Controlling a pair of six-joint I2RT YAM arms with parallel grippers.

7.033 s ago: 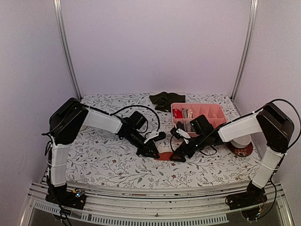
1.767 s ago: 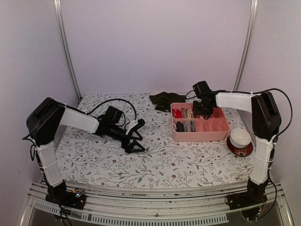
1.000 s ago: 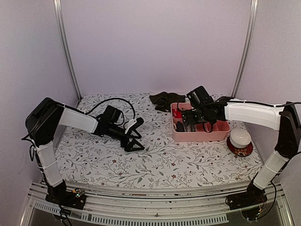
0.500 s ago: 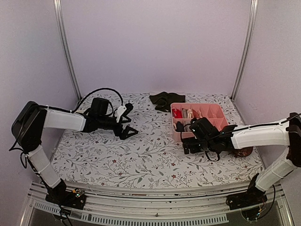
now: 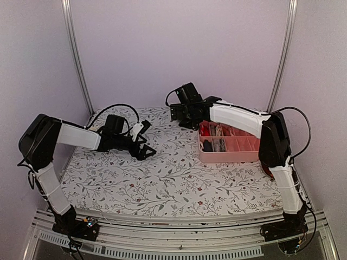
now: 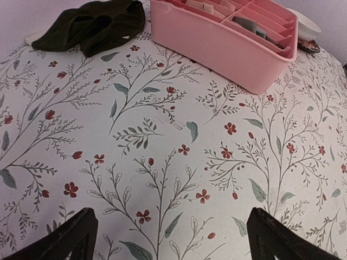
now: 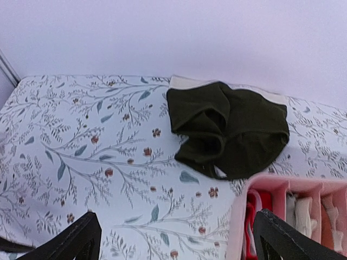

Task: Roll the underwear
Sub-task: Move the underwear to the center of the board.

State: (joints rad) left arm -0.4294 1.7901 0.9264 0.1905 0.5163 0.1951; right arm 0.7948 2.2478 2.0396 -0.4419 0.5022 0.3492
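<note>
A dark olive-black underwear lies crumpled and flat at the back of the floral cloth, just left of the pink tray's corner. It also shows in the left wrist view as dark underwear. My right gripper hovers open above and in front of it, holding nothing. In the top view the right gripper covers most of that garment. A rust-red underwear roll and whitish rolls sit in the tray's compartments. My left gripper stands open and empty over bare cloth at mid-left, seen from above as the left gripper.
The pink divided tray stands at the back right, with darker rolls in a near compartment. A white bowl on a red saucer sits beyond the tray's right end. Metal frame posts and walls close in the back.
My right arm has swung from in front of the tray up and back to hover over the dark underwear. The left gripper has moved off to the left and opened.
</note>
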